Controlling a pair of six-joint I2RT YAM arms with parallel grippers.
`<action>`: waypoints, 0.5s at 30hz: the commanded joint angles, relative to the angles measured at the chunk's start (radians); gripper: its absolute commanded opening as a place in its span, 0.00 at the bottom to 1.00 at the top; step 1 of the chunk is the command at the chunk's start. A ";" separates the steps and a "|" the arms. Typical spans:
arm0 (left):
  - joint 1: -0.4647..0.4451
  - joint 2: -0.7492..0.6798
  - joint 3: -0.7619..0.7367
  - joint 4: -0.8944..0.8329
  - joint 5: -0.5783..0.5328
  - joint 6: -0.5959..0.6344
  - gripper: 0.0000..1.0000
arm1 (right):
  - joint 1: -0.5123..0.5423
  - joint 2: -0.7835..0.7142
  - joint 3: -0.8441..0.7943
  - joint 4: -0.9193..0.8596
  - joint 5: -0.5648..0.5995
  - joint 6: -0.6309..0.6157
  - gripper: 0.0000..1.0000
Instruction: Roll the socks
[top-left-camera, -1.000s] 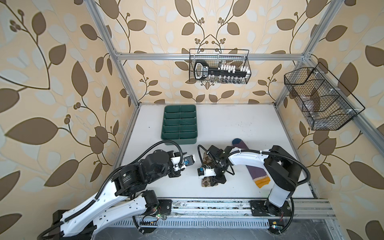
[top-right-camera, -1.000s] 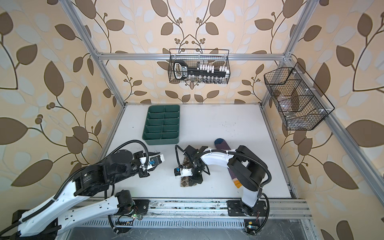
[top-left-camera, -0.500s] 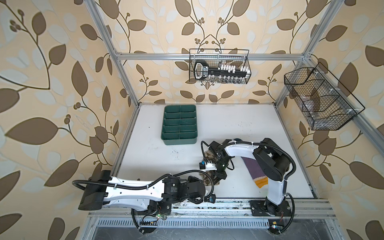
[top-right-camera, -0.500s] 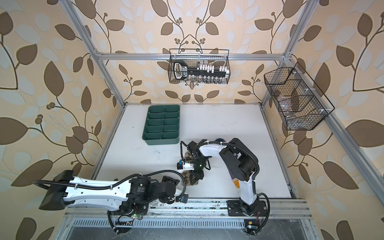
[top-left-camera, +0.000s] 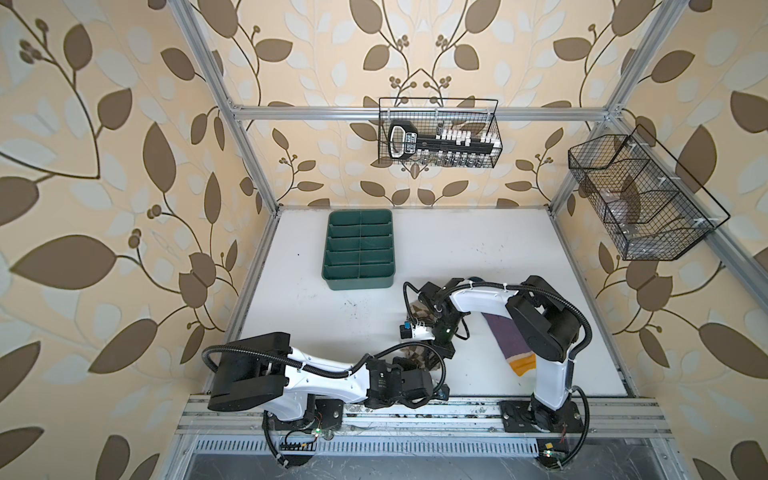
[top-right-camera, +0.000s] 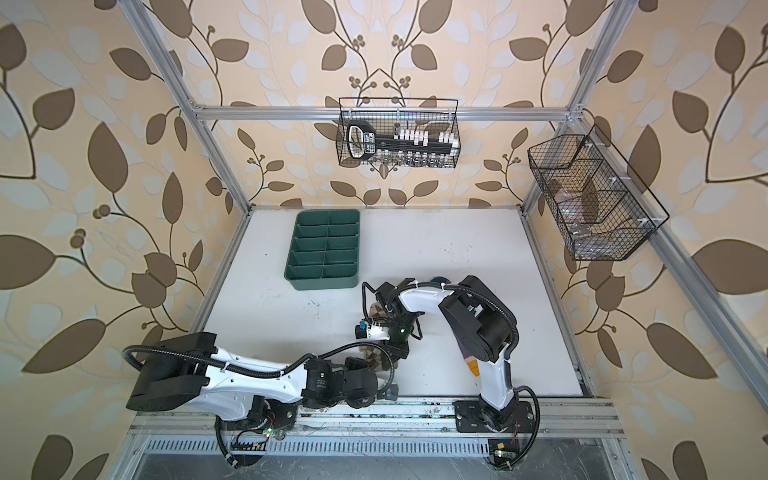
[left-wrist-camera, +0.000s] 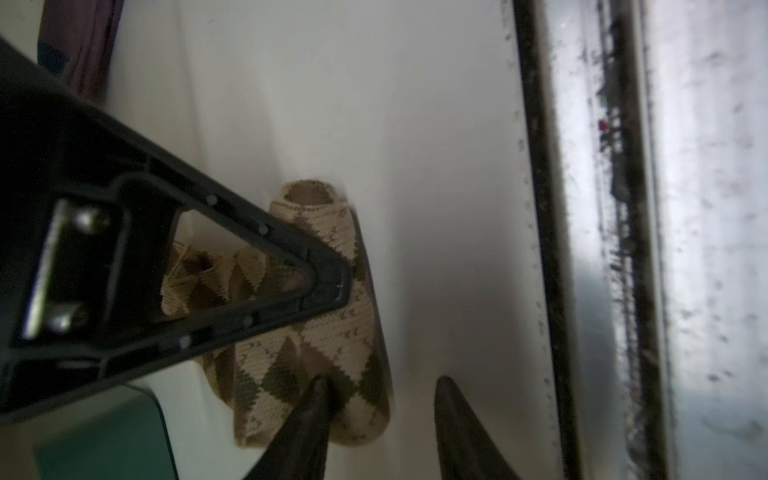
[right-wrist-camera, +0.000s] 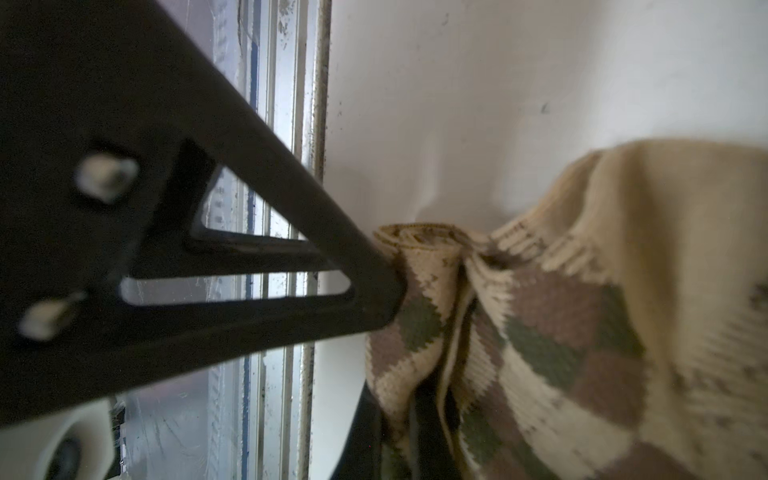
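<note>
Step in hand, as judged: starting the roll of the tan argyle sock (left-wrist-camera: 332, 332), which lies bunched near the middle of the tabletop's (top-left-camera: 457, 249) front edge; the purple sock (top-left-camera: 509, 338) lies flat toward the front right corner, partly under the right arm, with neither gripper on it. The right gripper (right-wrist-camera: 388, 328) is clamped on a gathered fold of the argyle sock. The left gripper (left-wrist-camera: 384, 399) stands with jaws apart at one end of that sock; one fingertip (left-wrist-camera: 318, 399) touches the fabric, the other is over bare tabletop. Recommended procedure: bring both fingertips over the sock's end before closing; take all layers; turn toward the held fold with the fabric taut; avoid dragging it onto the front rail.
</note>
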 joint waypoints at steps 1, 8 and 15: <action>-0.003 0.060 0.002 0.090 -0.105 -0.035 0.39 | -0.005 0.031 -0.026 -0.010 0.126 -0.027 0.02; -0.001 0.107 0.023 0.078 -0.207 -0.043 0.16 | -0.006 -0.004 -0.045 -0.002 0.106 -0.027 0.03; 0.050 0.058 0.077 -0.089 0.060 -0.047 0.02 | -0.050 -0.165 -0.091 0.114 0.140 0.058 1.00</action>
